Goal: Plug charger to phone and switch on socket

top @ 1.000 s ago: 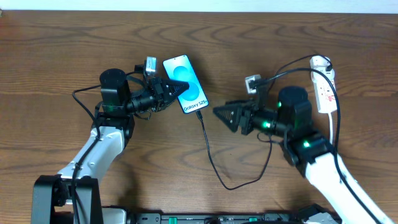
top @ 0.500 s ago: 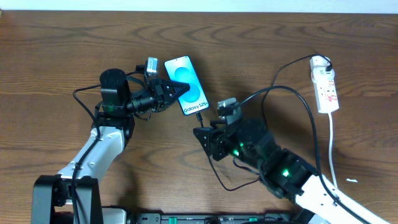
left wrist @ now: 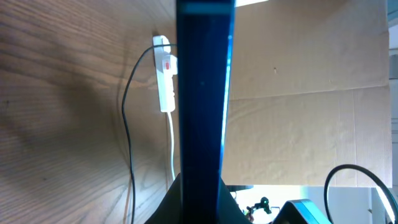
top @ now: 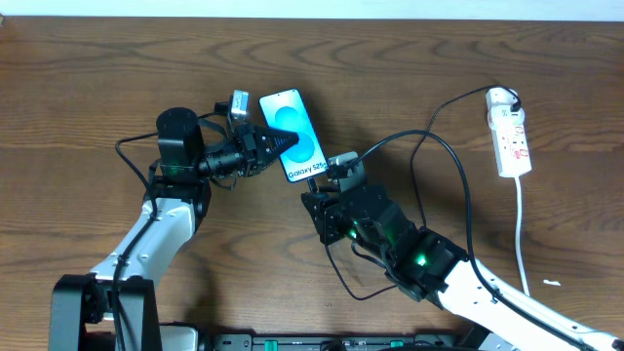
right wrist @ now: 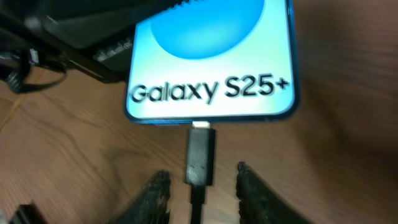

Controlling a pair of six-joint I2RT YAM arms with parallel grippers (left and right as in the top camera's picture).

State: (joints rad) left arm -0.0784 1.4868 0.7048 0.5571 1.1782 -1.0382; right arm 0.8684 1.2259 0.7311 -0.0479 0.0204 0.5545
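Looking down on one broad table (top: 88,78) of dark brown wood grain, and it fills the overhead view almost to a pale strip at the far edge. From the left wrist, a wall of tan cardboard (left wrist: 298,68) stands beyond the tabletop. Two arms are out there, black at the wrists and white lower down. The left arm (top: 166,210) reaches in from the near left, and the left gripper (top: 283,141) is clamped on the one phone (top: 307,151), with a black finger lying across the light blue screen and hiding part of it. In the left wrist view that phone shows edge-on, a dark blue bar right up the middle, blocking much of the scene. The right arm (top: 487,292) comes in from the near right and lies over the middle stretch of the cable, so that stretch is hidden. The right gripper (right wrist: 201,173) sits just below the phone's bottom edge, its fingers (right wrist: 155,196) narrowly parted on either side of the plug, a gap on each side, gripping nothing. One socket (top: 510,136), white with red markings, lies well apart at the far right, its white cord (top: 520,224) trailing toward the near edge; whether its switch is on, I cannot tell. One charger (right wrist: 200,155), thin and black: its small plug tip meets the port under the words "Galaxy S25+", and its other end, white, sits at the socket's far end.
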